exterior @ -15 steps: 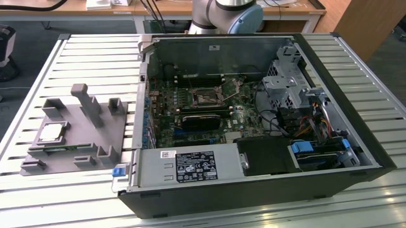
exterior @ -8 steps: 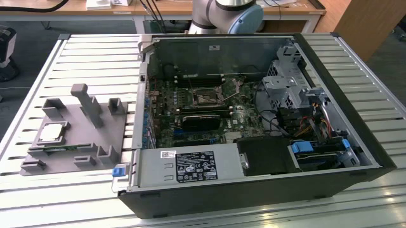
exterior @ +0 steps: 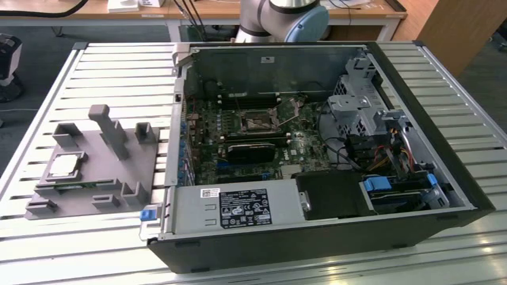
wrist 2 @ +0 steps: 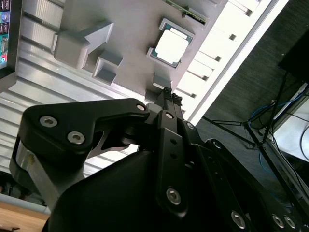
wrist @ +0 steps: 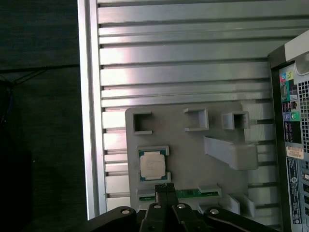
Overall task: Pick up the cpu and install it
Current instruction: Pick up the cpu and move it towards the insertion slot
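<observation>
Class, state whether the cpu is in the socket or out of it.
Out: the cpu lies flat in the grey tray, beside the case.

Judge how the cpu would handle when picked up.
The cpu looks thin and flat, so probably stiff and light. Its shiny metal top may be slippery. Lying flat in a framed seat on the grey tray, it is unlikely to roll.

I worked in a robotics lab: my arm's base (exterior: 285, 21) rose behind an opened computer case (exterior: 317, 243) on a slatted metal bench (exterior: 119, 65). A grey fixture tray (exterior: 111, 172) lay beside the case, and wooden desks (exterior: 87, 9) with cables (exterior: 190, 12) stood beyond it.
</observation>
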`<state>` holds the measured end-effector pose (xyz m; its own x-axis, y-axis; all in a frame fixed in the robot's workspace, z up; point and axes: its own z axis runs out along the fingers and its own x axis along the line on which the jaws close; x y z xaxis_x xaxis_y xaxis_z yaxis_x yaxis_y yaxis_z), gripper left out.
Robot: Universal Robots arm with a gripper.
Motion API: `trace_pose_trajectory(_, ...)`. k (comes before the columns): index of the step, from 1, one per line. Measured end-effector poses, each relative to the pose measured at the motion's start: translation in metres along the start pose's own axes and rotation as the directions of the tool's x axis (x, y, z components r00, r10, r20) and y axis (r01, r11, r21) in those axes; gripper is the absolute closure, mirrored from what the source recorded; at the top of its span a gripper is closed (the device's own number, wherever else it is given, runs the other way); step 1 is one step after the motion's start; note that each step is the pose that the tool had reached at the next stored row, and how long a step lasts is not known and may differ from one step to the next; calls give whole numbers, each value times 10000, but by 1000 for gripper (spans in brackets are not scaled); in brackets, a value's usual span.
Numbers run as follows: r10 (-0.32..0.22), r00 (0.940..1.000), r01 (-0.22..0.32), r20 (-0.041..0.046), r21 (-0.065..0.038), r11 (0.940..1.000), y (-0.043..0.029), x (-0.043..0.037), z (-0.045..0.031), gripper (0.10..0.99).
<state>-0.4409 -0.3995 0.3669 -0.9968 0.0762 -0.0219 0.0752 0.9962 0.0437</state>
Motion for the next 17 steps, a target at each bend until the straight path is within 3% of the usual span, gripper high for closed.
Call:
trace_pose_trajectory(9,0,10000,0,0,0,10000,-3,1,44,973)
trace_pose_trajectory(11,0,10000,0,1,0,10000,-5,1,56,855)
trace_pose_trajectory(14,0,10000,0,0,0,10000,-10,1,73,796)
trace_pose_trajectory(17,-1,10000,1,0,0,10000,-15,1,94,620)
